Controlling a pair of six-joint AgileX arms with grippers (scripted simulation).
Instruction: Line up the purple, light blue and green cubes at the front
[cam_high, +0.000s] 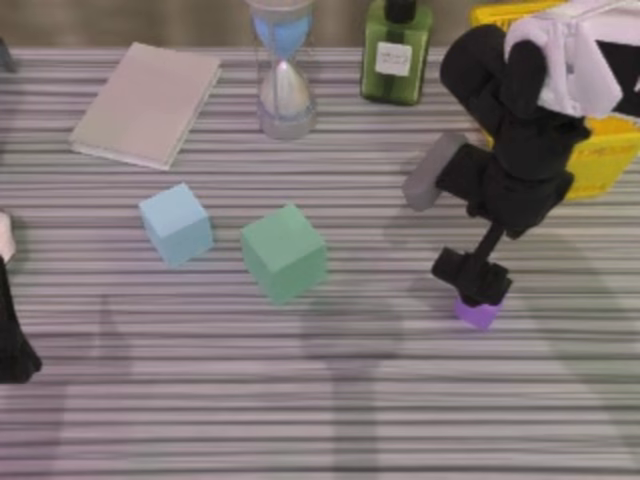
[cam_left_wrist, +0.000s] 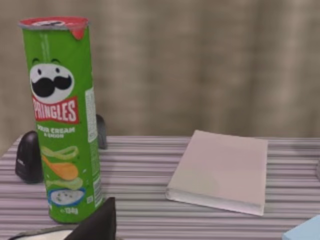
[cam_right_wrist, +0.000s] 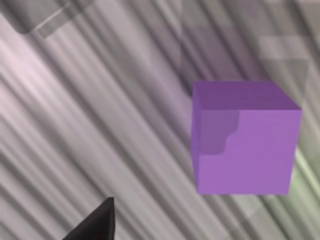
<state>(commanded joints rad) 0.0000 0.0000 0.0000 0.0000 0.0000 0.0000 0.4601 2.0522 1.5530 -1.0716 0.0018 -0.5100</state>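
The purple cube (cam_high: 478, 314) rests on the striped table at the right, and fills much of the right wrist view (cam_right_wrist: 245, 145). My right gripper (cam_high: 474, 288) hovers directly over it, open, with one dark fingertip (cam_right_wrist: 100, 222) showing well clear of the cube. The light blue cube (cam_high: 176, 223) sits left of centre, and its corner shows in the left wrist view (cam_left_wrist: 306, 231). Just to its right is the larger green cube (cam_high: 284, 252). My left arm (cam_high: 14, 345) is parked at the table's left edge, its gripper open.
At the back stand a pale book (cam_high: 148, 103), an hourglass (cam_high: 284, 75), a green bottle (cam_high: 397, 50) and a yellow bin (cam_high: 605, 150). A grey piece is part of the right arm. A Pringles can (cam_left_wrist: 62, 120) and a black object (cam_left_wrist: 29, 157) are near the left arm.
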